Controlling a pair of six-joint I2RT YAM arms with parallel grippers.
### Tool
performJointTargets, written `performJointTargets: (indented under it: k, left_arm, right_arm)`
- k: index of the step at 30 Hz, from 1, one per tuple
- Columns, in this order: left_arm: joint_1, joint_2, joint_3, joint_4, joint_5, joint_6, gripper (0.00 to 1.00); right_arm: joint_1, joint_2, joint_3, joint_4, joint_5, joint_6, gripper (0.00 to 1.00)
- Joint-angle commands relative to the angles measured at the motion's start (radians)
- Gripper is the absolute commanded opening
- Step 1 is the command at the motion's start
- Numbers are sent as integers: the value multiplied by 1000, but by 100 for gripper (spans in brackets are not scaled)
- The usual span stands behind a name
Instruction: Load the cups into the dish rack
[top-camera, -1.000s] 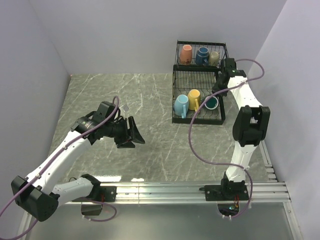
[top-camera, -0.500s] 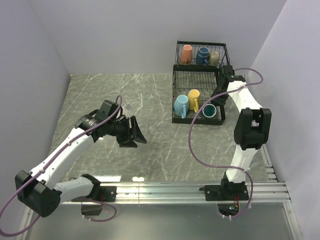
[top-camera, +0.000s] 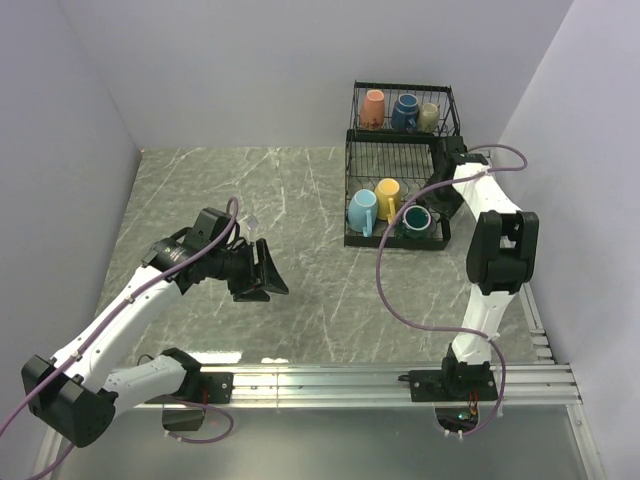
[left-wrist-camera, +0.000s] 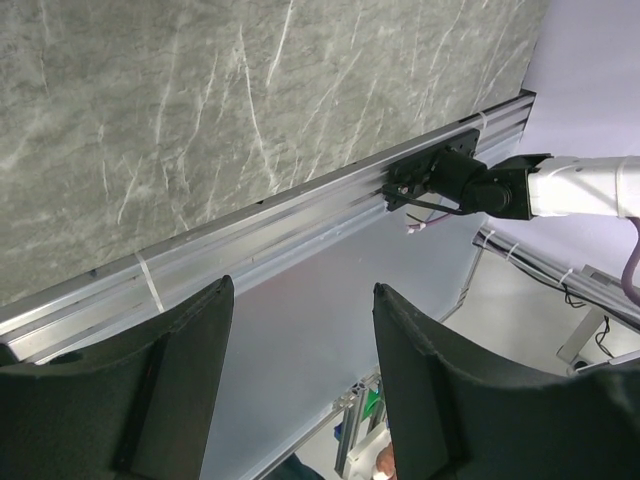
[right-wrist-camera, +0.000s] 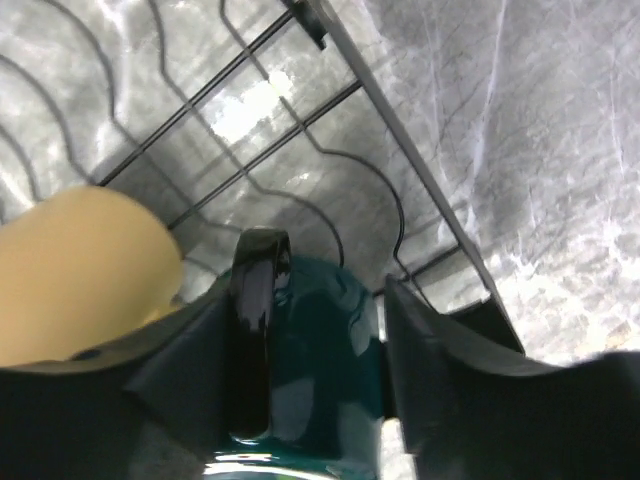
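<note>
Right gripper (right-wrist-camera: 305, 300): jaws spread, one finger on each side of the dark teal mug (right-wrist-camera: 320, 350). The mug's glossy handle sits hard against the left-hand finger (right-wrist-camera: 185, 375). Can't tell from the wrist view whether either pad is actually pressing on the mug.

Teal mug is on the wavy wires of the dish rack (top-camera: 347, 190), lower tray, front right corner. From above its opening faces up. Yellow mug (top-camera: 388, 196) is just beside it to the left, in the same tray, and fills the left edge of the right wrist view. Light blue mug (top-camera: 362, 211) is next over, at the left end of that row.

Upper basket at the back holds three in a row: orange-pink mug (top-camera: 372, 108), dark navy mug (top-camera: 404, 110), olive-grey mug (top-camera: 428, 116). So all six are in the rack, three up and three down.

Left gripper (left-wrist-camera: 302, 300): jaws wide, nothing between them. It hangs over the marbled table (top-camera: 300, 200), well apart from the rack, on the left half. Its wrist camera looks past the fingertips at the table's near edge, the aluminium rail (left-wrist-camera: 300, 215) and the right arm's base (left-wrist-camera: 450, 180) bolted on it.

Right arm reaches in along the rack's right side, purple cable (top-camera: 385, 270) looping off it over the table.
</note>
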Motion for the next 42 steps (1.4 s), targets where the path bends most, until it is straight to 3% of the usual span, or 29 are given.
performJointTargets:
  k: [1,13,27,42]
  left_arm:
    - [4,-19,-2,2,-12,5,63]
    - [6,-13,-4,13,-3,2,63]
    - [6,-48,-8,10,-11,-26,63]
    - [4,-73,41,-44,-84,-13,64]
  right_arm:
    - [0,10,16,-80,24,9,73]
    - [-34,-27,39,-103,64,5,93]
    - [-98,-90,66,-106,46,3,98]
    - [-114,-352,108,-32,-98,-21,100]
